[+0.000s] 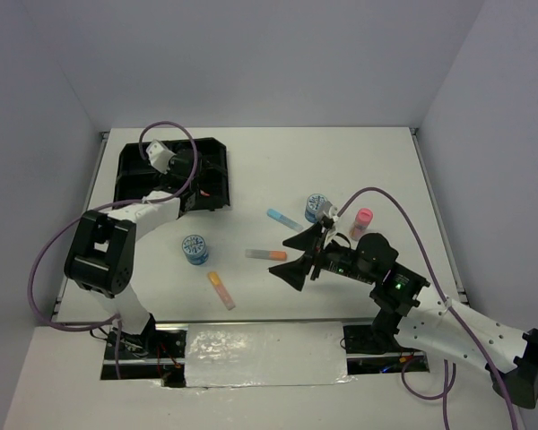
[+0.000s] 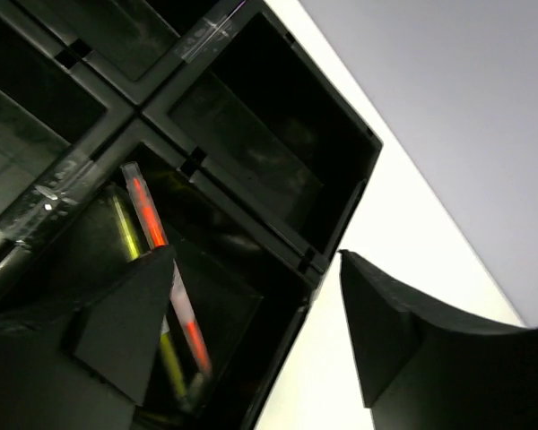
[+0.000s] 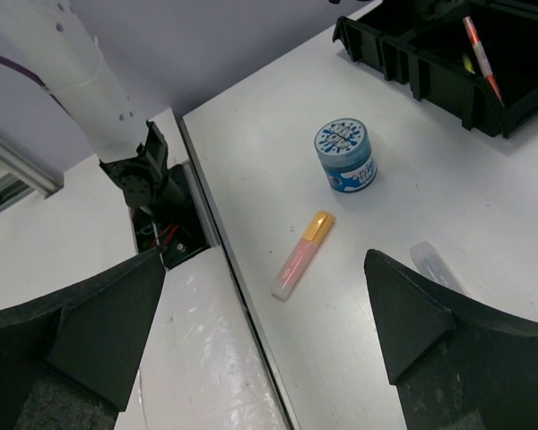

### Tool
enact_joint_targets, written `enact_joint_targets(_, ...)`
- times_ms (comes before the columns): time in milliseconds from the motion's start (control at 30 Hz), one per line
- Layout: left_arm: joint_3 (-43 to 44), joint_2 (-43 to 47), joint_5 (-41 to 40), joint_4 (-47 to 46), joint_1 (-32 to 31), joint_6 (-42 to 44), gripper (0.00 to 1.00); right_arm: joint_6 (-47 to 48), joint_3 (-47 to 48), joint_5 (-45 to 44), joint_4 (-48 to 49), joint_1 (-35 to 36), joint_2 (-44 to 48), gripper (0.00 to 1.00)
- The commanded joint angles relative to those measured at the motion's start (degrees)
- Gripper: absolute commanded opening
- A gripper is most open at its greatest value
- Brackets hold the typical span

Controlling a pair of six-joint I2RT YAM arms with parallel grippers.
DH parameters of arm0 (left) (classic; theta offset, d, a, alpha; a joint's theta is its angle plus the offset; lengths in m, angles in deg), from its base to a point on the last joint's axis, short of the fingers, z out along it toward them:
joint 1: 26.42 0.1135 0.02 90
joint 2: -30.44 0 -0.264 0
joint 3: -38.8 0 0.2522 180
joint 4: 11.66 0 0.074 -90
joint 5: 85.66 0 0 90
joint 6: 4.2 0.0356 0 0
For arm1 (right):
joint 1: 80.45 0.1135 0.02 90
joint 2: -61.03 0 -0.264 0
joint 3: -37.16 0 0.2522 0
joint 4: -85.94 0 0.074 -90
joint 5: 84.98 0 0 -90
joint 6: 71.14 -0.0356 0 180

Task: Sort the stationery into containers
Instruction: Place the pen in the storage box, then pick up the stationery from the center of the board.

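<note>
The black four-compartment tray (image 1: 127, 161) stands at the far left. My left gripper (image 1: 190, 190) hangs open over its near right compartment, holding nothing. In the left wrist view the gripper (image 2: 255, 313) spans the tray's edge (image 2: 233, 193), and an orange pen (image 2: 148, 215) and a yellow pen (image 2: 125, 228) lie inside the compartment below. On the table lie a blue tub (image 1: 195, 249), an orange-capped marker (image 1: 221, 289), an orange-tipped clear pen (image 1: 265, 254), a blue marker (image 1: 282, 219), a second blue tub (image 1: 316, 207) and a pink-capped bottle (image 1: 360, 222). My right gripper (image 1: 294, 257) is open, just right of the clear pen.
The right wrist view looks past my open right gripper (image 3: 264, 305) at the blue tub (image 3: 345, 155), the orange-capped marker (image 3: 302, 255), the table's near edge (image 3: 220, 260) and the left arm's base (image 3: 139, 175). The tray (image 3: 412, 54) shows at the top right there.
</note>
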Motion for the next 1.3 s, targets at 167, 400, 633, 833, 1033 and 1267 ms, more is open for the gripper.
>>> enact_joint_targets(167, 0.0, 6.1, -1.5, 1.7, 0.2, 0.6, 0.94, 0.2, -1.0, 0.5, 3.7, -0.3, 0.3, 1.00)
enact_joint_targets(400, 11.2, 15.4, 1.8, 25.1, -2.6, 7.1, 0.99, 0.2, -0.2, -2.1, 1.5, -0.2, 0.9, 1.00)
enact_joint_targets(633, 6.9, 29.9, -0.6, 49.7, -12.8, 2.5, 0.99, -1.8, 3.0, -11.7, -5.6, -0.3, 1.8, 1.00)
enact_joint_targets(833, -9.1, 37.2, -4.1, 55.7, -33.7, -18.3, 0.99, -6.2, 8.7, -25.5, -17.4, -0.5, 0.8, 1.00)
enact_joint_targets(1033, -9.8, 19.0, -2.3, 64.1, -45.5, -35.9, 0.99, -11.4, 11.1, -28.7, -26.0, -0.5, 1.6, 1.00)
enact_joint_targets(1267, -12.9, 19.0, -2.6, 63.5, -46.2, -38.6, 0.98, -12.2, 6.8, -25.0, -25.2, -0.4, 6.1, 1.00)
